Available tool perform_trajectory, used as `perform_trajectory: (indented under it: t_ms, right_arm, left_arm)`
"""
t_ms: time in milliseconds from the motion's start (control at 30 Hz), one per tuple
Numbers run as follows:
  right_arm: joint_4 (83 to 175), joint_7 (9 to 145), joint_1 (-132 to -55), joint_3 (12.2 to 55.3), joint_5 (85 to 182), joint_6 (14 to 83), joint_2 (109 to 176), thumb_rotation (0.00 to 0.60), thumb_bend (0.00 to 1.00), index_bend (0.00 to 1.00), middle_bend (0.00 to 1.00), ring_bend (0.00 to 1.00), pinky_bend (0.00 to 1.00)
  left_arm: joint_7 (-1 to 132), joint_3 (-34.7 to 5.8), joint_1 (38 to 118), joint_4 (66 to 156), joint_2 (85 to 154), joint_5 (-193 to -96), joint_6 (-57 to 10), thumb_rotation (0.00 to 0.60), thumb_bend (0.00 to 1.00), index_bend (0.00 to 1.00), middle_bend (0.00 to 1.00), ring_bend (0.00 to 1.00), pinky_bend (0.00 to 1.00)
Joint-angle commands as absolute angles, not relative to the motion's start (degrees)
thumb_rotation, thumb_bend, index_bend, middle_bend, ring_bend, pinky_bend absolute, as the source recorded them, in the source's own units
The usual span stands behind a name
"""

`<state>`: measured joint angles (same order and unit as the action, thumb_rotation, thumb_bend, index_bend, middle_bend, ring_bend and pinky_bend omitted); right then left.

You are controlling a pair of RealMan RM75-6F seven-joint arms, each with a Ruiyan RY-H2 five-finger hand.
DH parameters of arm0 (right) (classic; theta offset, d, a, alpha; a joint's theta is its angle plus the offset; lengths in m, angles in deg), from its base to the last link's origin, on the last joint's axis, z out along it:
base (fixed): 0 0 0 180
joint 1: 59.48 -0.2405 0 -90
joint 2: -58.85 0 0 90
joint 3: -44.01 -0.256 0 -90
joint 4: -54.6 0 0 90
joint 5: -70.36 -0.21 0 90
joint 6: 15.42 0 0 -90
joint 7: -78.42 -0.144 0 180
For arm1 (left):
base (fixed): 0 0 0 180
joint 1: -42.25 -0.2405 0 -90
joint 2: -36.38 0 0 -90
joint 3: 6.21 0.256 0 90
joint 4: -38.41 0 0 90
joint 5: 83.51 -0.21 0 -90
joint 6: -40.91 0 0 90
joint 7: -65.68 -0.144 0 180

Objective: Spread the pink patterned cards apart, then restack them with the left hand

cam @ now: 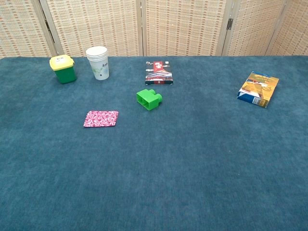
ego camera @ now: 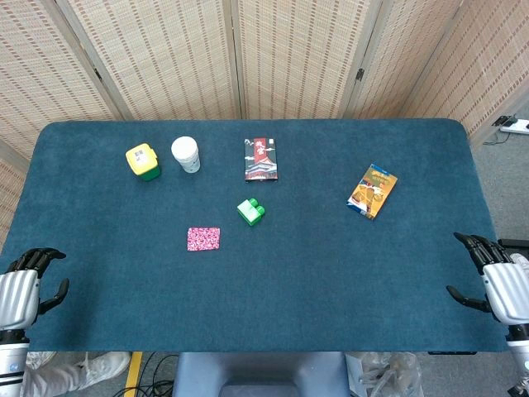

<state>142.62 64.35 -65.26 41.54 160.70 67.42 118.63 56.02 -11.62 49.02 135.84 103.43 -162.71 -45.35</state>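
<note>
A dark teal, carpet-like cloth covers the table (ego camera: 331, 273) from edge to edge, its rear corners rounded, and behind it stands a folding screen (ego camera: 289, 58) of pale woven reed panels in light frames. Grey floor shows past the table's right end, where a white power strip (ego camera: 514, 126) lies. The pink patterned cards (ego camera: 203, 238) lie flat in one neat stack, taken here as the landmark. Just beside the cards, to their right and a little farther back, sits a green toy brick (ego camera: 251, 211). Behind the cards near the rear edge stands a white paper cup (ego camera: 186, 155), and left of that cup a small green tub with a yellow lid (ego camera: 143, 162). Behind and to the right of the cards, beyond the brick, a dark red and black packet (ego camera: 261, 160) lies flat. Well apart from the cards, far to their right, an orange and blue snack packet (ego camera: 372, 191) lies at a slant. The left hand (ego camera: 21, 289) hangs at the near left corner of the table, well apart from the cards, holding nothing, its dark fingers loosely curved and spread. The right hand (ego camera: 496, 281) sits at the near right edge, likewise holding nothing with fingers apart. Neither hand shows in the chest view.
</note>
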Motion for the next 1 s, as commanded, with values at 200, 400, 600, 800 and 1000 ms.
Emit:
perform_trajectory:
  t_ms: [200, 400, 600, 800, 1000]
  right_arm:
    - [142.3, 63.5, -66.5, 41.7, 162.5, 67.4, 119.0, 0.600, 0.24, 0.09, 0.20, 0.13, 0.16]
    - [142.3, 63.8, -66.1, 41.9, 162.2, 68.2, 119.4, 0.600, 0.24, 0.09, 0.20, 0.13, 0.16]
    - [142.5, 64.1, -65.8, 42.0, 162.3, 69.1, 119.3, 0.600, 0.24, 0.09, 0.20, 0.13, 0.16]
    - [142.6, 64.4, -66.3, 41.9, 162.6, 68.7, 119.1, 0.600, 0.24, 0.09, 0.20, 0.13, 0.16]
    - [143.1, 65.1, -66.8, 41.9, 162.2, 68.1, 118.8, 0.600, 0.24, 0.09, 0.20, 0.13, 0.16]
  left_arm:
    - [54.7, -11.2, 47.8, 136.4, 103.9, -162.6, -46.6, 0.600, 0.39, 0.35, 0.31, 0.23, 0.34]
    - [55.2, -11.3, 47.6, 136.1, 104.1, -163.2, -46.8, 0.600, 0.39, 0.34, 0.31, 0.23, 0.34]
    - [56.0, -11.0, 48.6, 136.3, 104.2, -164.7, -45.3, 0.600, 0.39, 0.34, 0.31, 0.23, 0.34]
    - [56.6, -11.0, 51.7, 136.5, 104.2, -168.4, -42.3, 0.600, 0.39, 0.34, 0.31, 0.23, 0.34]
    - [59.4, -10.9, 57.3, 135.7, 103.7, -172.9, -35.9, 0.600, 0.39, 0.34, 0.31, 0.25, 0.34]
